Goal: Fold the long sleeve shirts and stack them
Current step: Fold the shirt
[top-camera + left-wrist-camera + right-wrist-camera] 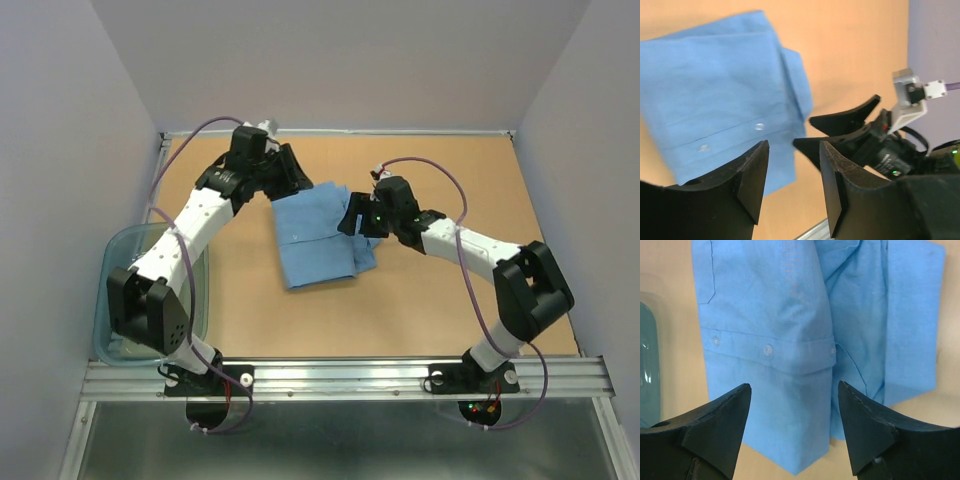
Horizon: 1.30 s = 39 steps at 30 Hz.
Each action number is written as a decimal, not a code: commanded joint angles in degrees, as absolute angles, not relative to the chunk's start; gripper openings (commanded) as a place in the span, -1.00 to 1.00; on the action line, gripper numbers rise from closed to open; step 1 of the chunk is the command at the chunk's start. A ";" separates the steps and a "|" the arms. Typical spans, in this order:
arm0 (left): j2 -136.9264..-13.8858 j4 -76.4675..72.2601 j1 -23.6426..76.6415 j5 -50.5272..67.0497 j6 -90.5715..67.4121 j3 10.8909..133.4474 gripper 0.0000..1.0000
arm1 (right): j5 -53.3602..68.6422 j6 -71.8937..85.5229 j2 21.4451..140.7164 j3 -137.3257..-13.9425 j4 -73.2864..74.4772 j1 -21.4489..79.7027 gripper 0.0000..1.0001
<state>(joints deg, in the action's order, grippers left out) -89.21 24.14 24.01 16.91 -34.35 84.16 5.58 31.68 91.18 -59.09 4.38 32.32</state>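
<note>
One light blue long sleeve shirt [318, 238] lies folded into a rough rectangle in the middle of the table, its button placket facing up. My left gripper [297, 176] hovers at the shirt's far left corner, open and holding nothing. In the left wrist view the shirt [715, 85] lies beyond the left gripper [792, 177], whose fingers [751, 180] stand apart in front of the shirt's edge. My right gripper [354, 220] sits at the shirt's right edge, also open. In the right wrist view the right gripper [794, 405] stands wide above the folded shirt [790, 315], with no cloth in it.
A clear bluish plastic tub [112, 275] stands at the table's left edge beside the left arm's base; its edge [647, 365] shows in the right wrist view. Grey walls close the table at the back and sides. A metal rail [340, 375] runs along the near edge.
</note>
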 commanded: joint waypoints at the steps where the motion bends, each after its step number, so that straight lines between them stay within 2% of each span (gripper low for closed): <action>1: -84.21 21.36 19.61 13.36 -33.66 73.94 0.11 | 10.63 31.64 95.27 -65.39 4.04 32.61 0.51; 5: -80.78 19.17 17.67 13.62 -32.61 63.84 0.11 | 8.00 31.29 98.87 -67.67 4.04 32.61 0.43; 12: -78.66 16.88 16.70 14.24 -31.82 55.82 0.11 | 8.61 29.80 103.44 -71.28 4.04 32.61 0.00; 14: -78.57 16.53 16.70 14.06 -31.64 54.76 0.11 | 8.87 29.53 104.23 -71.80 4.13 32.61 -0.06; 16: -78.49 16.17 16.52 14.24 -31.38 54.06 0.11 | 8.79 29.36 105.02 -71.98 4.13 32.61 -0.24; 18: -78.66 16.00 16.52 14.41 -31.38 53.70 0.11 | 8.27 29.18 105.21 -71.98 4.04 32.61 -0.31; 20: -78.58 16.00 16.44 14.33 -31.03 53.44 0.11 | 7.04 28.66 104.86 -72.16 4.13 32.61 -0.55; 21: -78.57 16.00 16.44 13.98 -30.76 53.26 0.11 | 6.60 27.96 104.59 -72.33 4.30 32.52 -0.74; 24: -78.57 16.26 16.35 13.62 -30.41 52.91 0.11 | 5.28 25.94 103.54 -73.91 5.27 32.52 -0.98; 31: -78.40 16.08 16.26 13.97 -30.24 53.09 0.10 | 6.59 22.06 103.88 -76.64 7.91 31.47 -0.99; 39: -81.38 13.71 16.26 15.03 -30.50 52.56 0.08 | 13.35 21.09 104.50 -78.22 8.35 29.71 -0.99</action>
